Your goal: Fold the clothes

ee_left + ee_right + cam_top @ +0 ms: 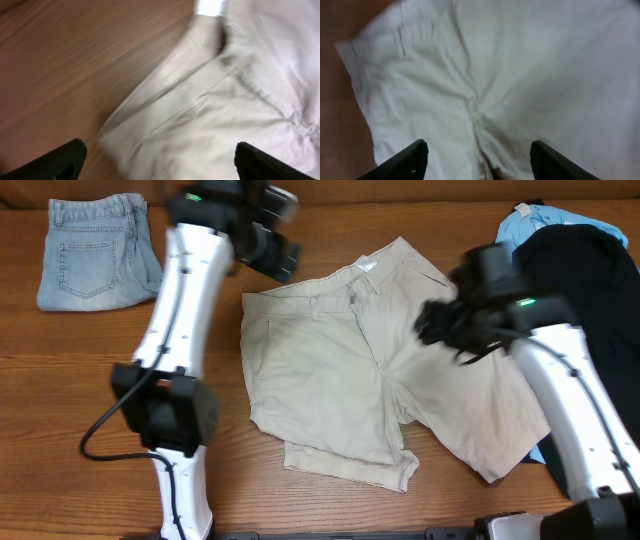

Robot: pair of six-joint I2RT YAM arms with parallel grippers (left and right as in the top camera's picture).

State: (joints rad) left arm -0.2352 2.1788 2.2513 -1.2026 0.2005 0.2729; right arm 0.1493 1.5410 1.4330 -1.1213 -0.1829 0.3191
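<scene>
The beige khaki shorts (pixel 350 370) lie spread flat in the middle of the wooden table, waistband toward the far edge, legs toward the near edge. My left gripper (pixel 275 252) hovers above the far left waistband corner, open and empty; its wrist view shows the shorts' waistband (pixel 210 100) between the wide-apart fingers (pixel 160 162). My right gripper (pixel 435 325) hovers over the right side of the shorts, open and empty; its wrist view shows the crotch seam (pixel 477 115) between its fingers (pixel 477 160). A black garment (pixel 580 290) and a light-blue garment (pixel 545 222) lie at the far right.
Folded light-blue denim shorts (pixel 95 250) lie at the far left corner. Bare wooden table (pixel 60 410) shows left of the left arm and along the near edge.
</scene>
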